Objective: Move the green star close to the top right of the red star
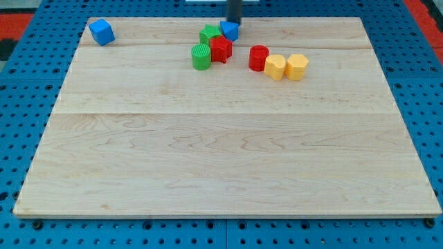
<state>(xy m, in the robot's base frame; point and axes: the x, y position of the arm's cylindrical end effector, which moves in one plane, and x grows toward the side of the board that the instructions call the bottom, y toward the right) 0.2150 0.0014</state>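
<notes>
I see a pale wooden board lying on a blue perforated surface (holes in a regular grid). Red patches, perhaps matting, show at the view's top corners. Light is even.

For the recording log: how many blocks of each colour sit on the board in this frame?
Blue: 2, a blue cube and a blue block at my tip
Green: 2, green star, green cylinder
Red: 2, red star, red cylinder
Yellow: 2, and
Total: 8
</notes>
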